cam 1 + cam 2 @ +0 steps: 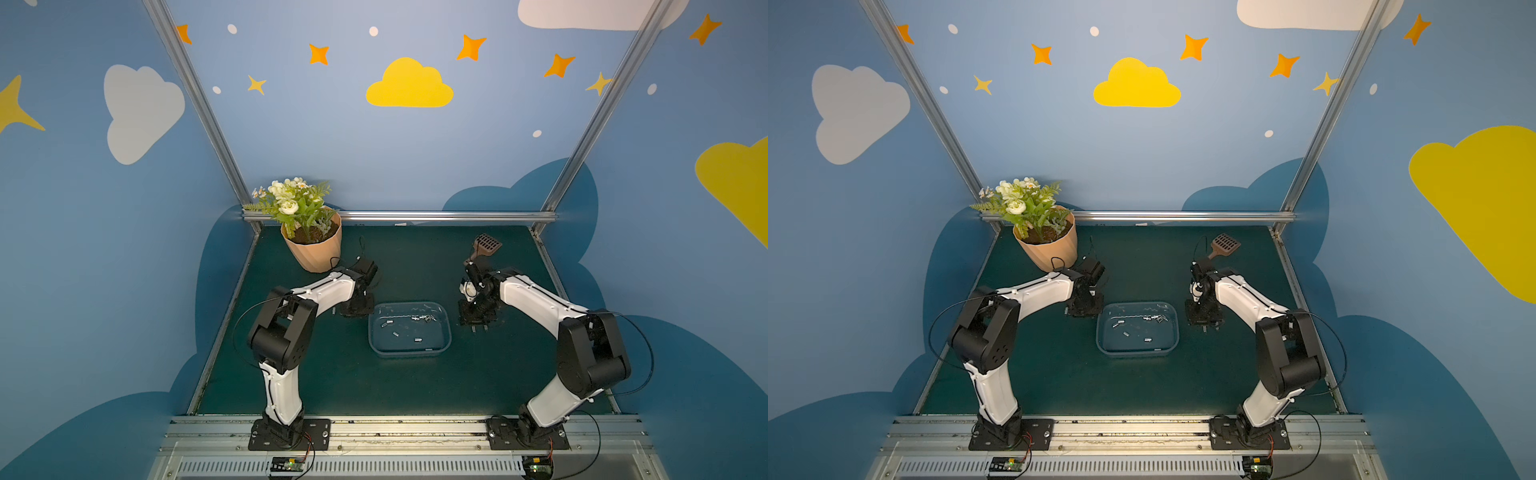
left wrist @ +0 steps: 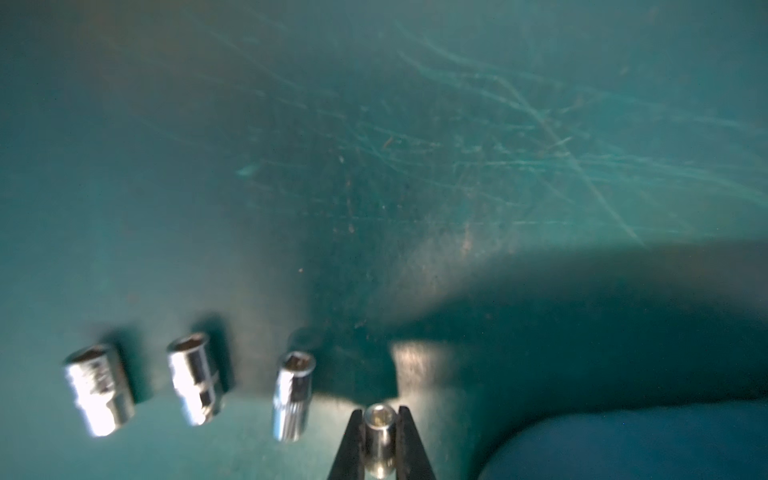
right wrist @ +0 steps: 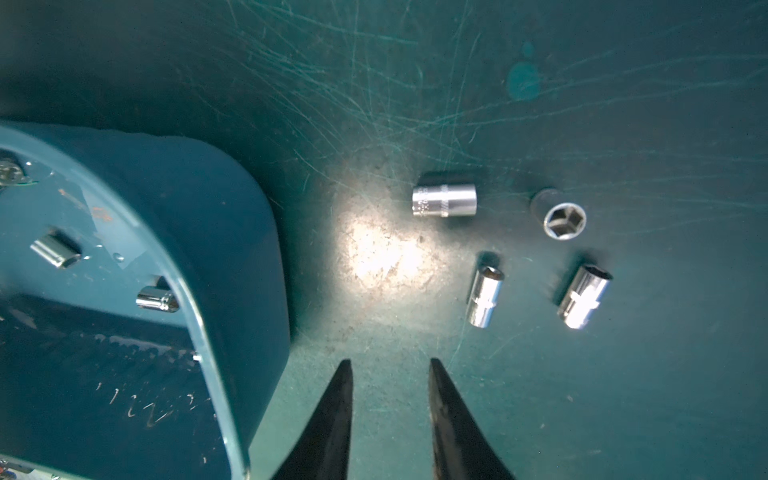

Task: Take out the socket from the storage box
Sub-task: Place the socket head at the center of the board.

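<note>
While above mat (image 2: pixel 415 166), left end effector (image 2: pixel 380 410) tight on socket (image 2: pixel 378 440), right end effector (image 3: pixel 390 361) agape.

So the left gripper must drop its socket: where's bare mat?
The mat is bare ahead of the left gripper and its socket; three sockets crowd one side. Also bare: between storage box and four sockets, ahead of right gripper.

Sockets (image 1: pixel 419 340) in storage box (image 1: pixel 409 354), centre; flowerpot (image 1: pixel 316 254) back left, scoop (image 1: pixel 487 244) back right.
</note>
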Robot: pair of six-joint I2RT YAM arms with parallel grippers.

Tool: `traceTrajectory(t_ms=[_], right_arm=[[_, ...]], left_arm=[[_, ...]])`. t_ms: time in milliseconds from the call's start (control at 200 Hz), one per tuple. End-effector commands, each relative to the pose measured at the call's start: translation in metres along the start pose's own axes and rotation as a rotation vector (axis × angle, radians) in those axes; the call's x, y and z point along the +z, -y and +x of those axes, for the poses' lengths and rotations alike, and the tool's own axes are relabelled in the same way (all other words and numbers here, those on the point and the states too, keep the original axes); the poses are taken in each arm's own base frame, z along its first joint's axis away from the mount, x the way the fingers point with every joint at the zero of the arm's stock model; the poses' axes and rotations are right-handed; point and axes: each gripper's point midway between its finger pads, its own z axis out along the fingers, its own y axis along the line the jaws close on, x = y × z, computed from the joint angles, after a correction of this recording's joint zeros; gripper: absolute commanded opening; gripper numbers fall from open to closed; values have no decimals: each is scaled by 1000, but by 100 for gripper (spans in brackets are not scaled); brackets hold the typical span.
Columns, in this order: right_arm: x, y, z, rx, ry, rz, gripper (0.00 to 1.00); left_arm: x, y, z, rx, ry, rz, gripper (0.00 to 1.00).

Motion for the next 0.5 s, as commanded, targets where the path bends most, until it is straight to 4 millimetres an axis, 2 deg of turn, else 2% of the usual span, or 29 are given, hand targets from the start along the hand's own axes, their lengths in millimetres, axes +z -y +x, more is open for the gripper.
traceTrajectory(t_ms=[0,190,355,496], right_arm=[[-5,0,0,-3,-1,15,32],[-5,0,-1,-6,-3,19,32],[-8,1,-2,-9,1,26,32],[-9,1,-3,-11,2,27,32]], left_arm=[[1,0,1,6,-20,5,13],[5,0,1,6,-31,-1,17],[3,-2,0,5,-27,-16,28],[-4,-4,-4,-2,-3,-24,30]])
